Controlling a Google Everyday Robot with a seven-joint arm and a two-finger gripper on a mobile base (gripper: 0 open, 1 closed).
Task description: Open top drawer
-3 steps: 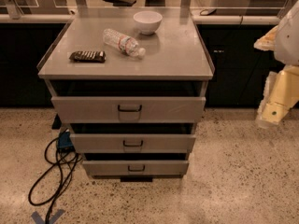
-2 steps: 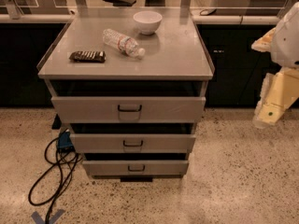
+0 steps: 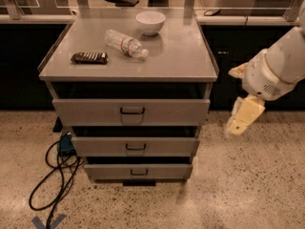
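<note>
**Speckled floor, grey drawer cabinet, gripper off to the side**

Speckled stone floor (image 3: 248,185), dark counter fronts behind. At 7 o'clock of the frame a black cable (image 3: 50,175) loops on the floor, running up to a blue box (image 3: 66,144) just beside the cabinet's lower corner; blue tape mark (image 3: 47,221) at the bottom edge. Grey metal cabinet sits centre frame.

On the cabinet top (image 3: 181,61), going across:
- dark flat bar-shaped item (image 3: 89,57) at 9 o'clock of the top
- clear plastic bottle (image 3: 125,44) lying on its side near the middle
- white bowl (image 3: 150,22) upright at 12 o'clock, near the bottle, not touching

The top drawer (image 3: 162,112) is right under the cabinet top, a dark gap above its front panel, and a dark loop handle (image 3: 132,111) at its centre. Middle drawer (image 3: 162,147) and bottom drawer (image 3: 162,171) sit below at 6 o'clock, each front narrower.

The gripper (image 3: 244,114) hangs at 3 o'clock of the frame, off the cabinet's side, well apart from the handle, touching nothing. Released or clenched: released.
</note>
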